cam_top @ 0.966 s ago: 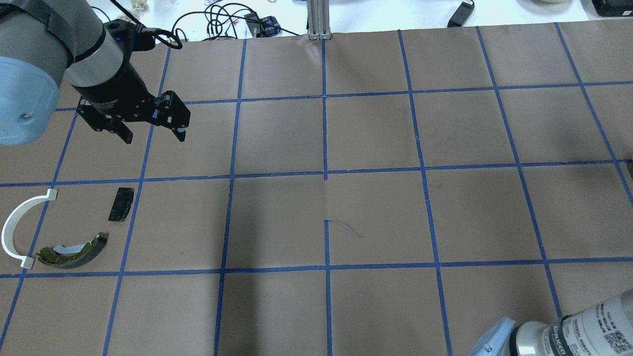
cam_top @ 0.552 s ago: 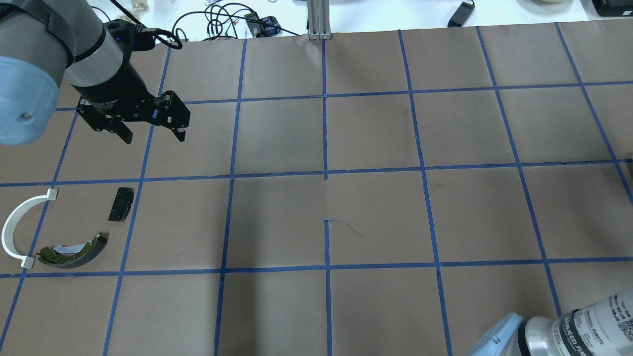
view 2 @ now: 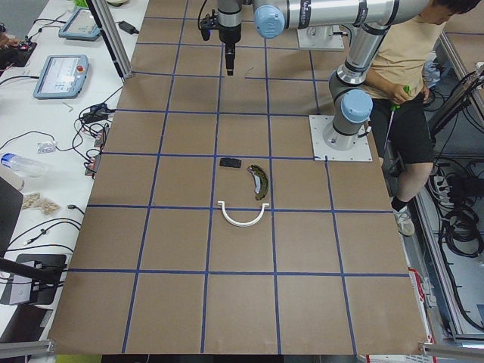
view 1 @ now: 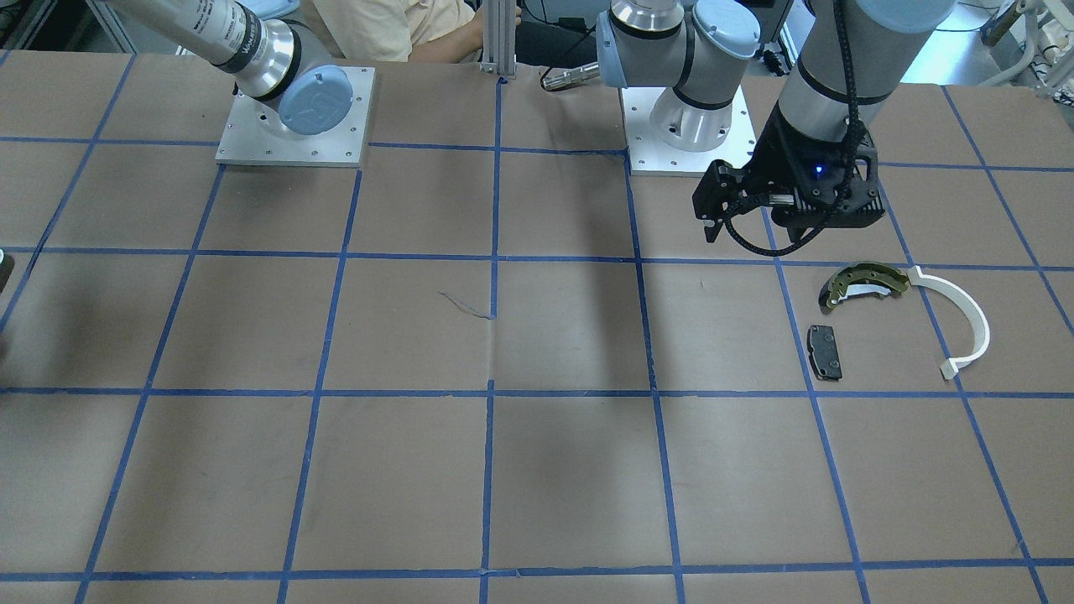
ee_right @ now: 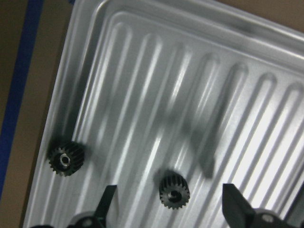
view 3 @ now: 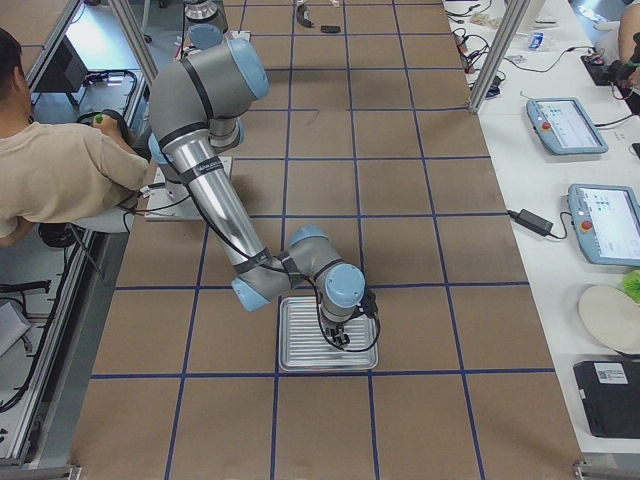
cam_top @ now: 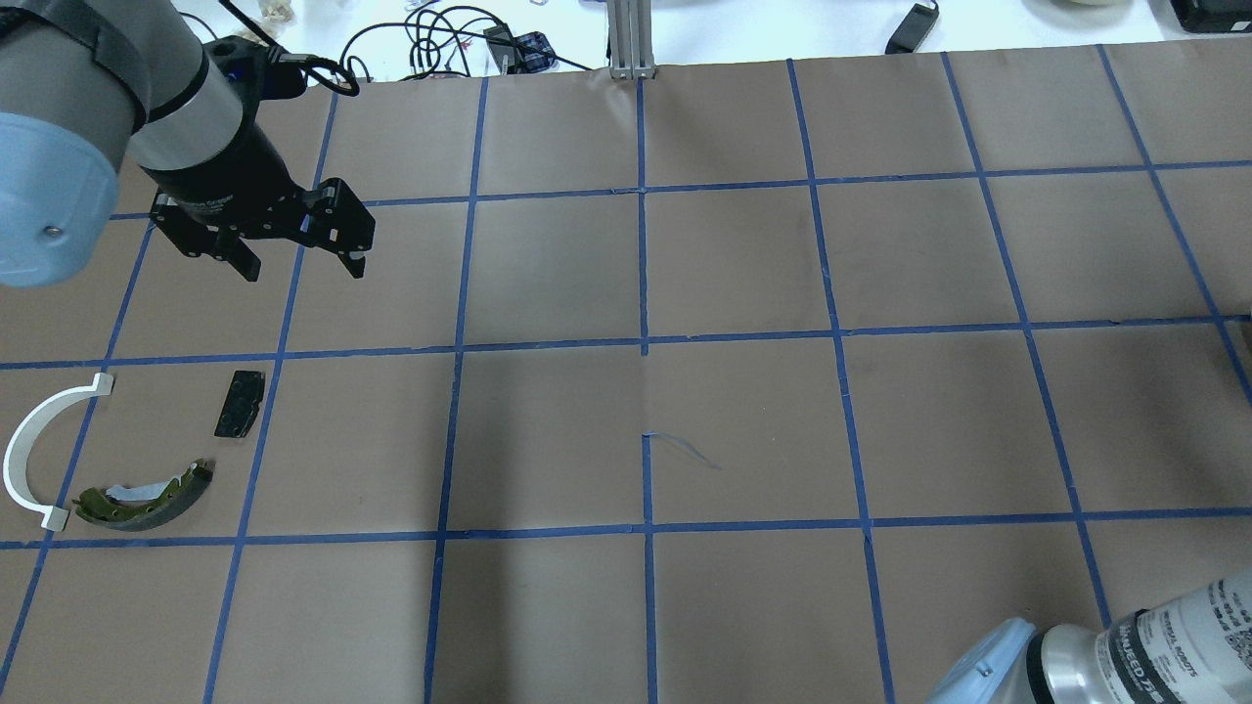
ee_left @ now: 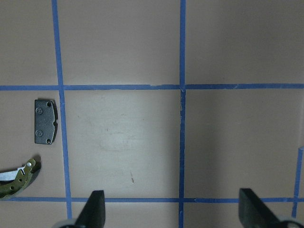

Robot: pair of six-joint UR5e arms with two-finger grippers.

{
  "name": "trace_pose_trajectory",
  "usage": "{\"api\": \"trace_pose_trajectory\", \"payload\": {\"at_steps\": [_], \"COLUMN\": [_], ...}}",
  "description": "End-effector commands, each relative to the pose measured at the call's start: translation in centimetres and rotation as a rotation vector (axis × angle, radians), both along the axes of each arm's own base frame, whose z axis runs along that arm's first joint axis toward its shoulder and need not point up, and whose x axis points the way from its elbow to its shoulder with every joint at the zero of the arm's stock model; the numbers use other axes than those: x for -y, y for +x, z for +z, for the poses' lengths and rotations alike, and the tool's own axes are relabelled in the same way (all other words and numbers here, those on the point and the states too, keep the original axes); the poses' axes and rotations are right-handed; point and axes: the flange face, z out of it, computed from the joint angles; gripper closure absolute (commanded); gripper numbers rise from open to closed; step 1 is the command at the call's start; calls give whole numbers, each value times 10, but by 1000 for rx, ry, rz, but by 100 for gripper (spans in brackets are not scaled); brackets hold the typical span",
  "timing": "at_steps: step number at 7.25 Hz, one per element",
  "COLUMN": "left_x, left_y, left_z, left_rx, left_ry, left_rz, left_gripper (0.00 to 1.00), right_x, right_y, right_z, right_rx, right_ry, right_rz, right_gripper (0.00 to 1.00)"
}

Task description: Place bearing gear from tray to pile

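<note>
Black-fingered right gripper (ee_right: 170, 209), jaws apart, over a ribbed metal tray (ee_right: 266, 95). One bearing gear (ee_right: 174, 192) lies between its fingertips (ee_right: 107, 204), and a second gear (ee_right: 66, 157) sits near the tray's rim; both show only in the right wrist view. Likewise parted, the left gripper (cam_top: 298, 259) hangs above brown paper (cam_top: 743, 430) gridded with blue tape (cam_top: 643, 293). Near it lies the pile (view 2: 259, 181): black pad (cam_top: 240, 403), brake shoe (cam_top: 147, 497), white arc (cam_top: 39, 445). An operator (view 3: 60, 180) sits behind the arms.
</note>
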Motion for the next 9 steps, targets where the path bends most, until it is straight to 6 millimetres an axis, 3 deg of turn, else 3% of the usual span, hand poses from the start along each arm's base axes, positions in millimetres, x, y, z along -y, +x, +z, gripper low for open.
{"api": "trace_pose_trajectory", "payload": {"at_steps": [1,3,4,5,6,8,9], "left_x": [0,1,0,1,1,1,0], "left_y": [0,0,0,0,0,0,0], "left_z": [0,-1,0,0,0,0,1], "left_rx": [1,1,2,1,1,1,1], "left_ry": [0,1,0,0,0,-2,-2], "left_rz": [0,1,2,2,2,0,0], "left_gripper": [0,0,0,0,0,0,0], "right_x": [-1,-1,-2,-2,-3,-3,1], "right_y": [1,1,1,1,2,2,12], "right_z": [-4,-5,-5,-5,-7,-1,29], "right_rx": [-5,-6,-5,-5,-1,-3,-23], "right_ry": [-1,3,6,6,10,11,-14], "right_rz": [-5,7,6,7,6,-11,-70], "right_gripper": [32,39,50,79,93,97,97]}}
